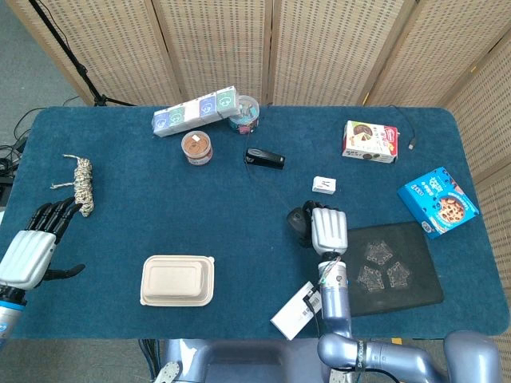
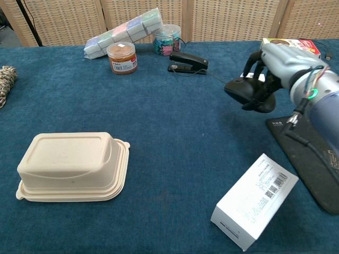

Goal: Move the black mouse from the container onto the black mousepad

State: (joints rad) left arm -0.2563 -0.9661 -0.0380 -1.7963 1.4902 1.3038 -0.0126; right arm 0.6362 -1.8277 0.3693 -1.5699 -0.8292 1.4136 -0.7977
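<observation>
**benchrat:** While the right hand (image 2: 273,66) has its fingers curled down over the black mouse (image 2: 248,91), the mouse sits clear of the cloth, lifted above the blue table (image 2: 175,159). Its cord runs back toward the black stapler (image 2: 188,62). In the head view the mouse (image 1: 299,224) shows just left of the hand (image 1: 328,230), right by the far-left corner of the black mousepad (image 1: 395,270), not over it.

**tabletop_tom:** Yep, grip looks wrapped from above, fingers on the far side and thumb side hidden, so can't tell exactly how the thumb lies. The left hand (image 1: 30,247) hangs at the table's left edge, fingers spread and holding nothing; the chest view doesn't show it.

**benchrat:** The beige lidded container (image 2: 71,165) sits closed, well apart from the mouse. A white barcode box (image 2: 254,201) lies tilted near the front edge, just beside the pad (image 2: 312,159).

**tabletop_tom:** Other stuff: coiled rope (image 1: 82,183) far left, brown-lidded jar (image 1: 196,148), the long pastel box (image 1: 196,111), a tub of clips (image 1: 245,112), a small white box (image 1: 324,185), the snack box (image 1: 370,141) and blue cookie box (image 1: 438,201) on the right.
</observation>
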